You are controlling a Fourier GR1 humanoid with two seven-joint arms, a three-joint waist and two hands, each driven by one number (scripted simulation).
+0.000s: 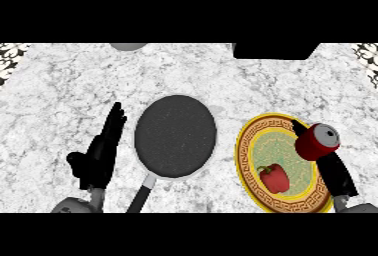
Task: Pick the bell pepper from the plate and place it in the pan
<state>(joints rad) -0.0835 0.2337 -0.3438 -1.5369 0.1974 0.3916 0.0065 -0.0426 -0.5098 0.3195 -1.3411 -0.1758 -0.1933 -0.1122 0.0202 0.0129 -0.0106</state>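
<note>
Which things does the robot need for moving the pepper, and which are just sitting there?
Needed: pepper, plate, pan, right hand.

Not needed: red can held in the right hand over the plate, left hand resting open beside the pan, grey thing and black thing at the far edge.

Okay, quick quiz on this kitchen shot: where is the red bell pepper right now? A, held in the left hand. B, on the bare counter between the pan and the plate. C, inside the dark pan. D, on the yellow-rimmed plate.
D: the bell pepper lies on the lower part of the plate, while the pan holds nothing and the left hand rests open beside it.
</note>
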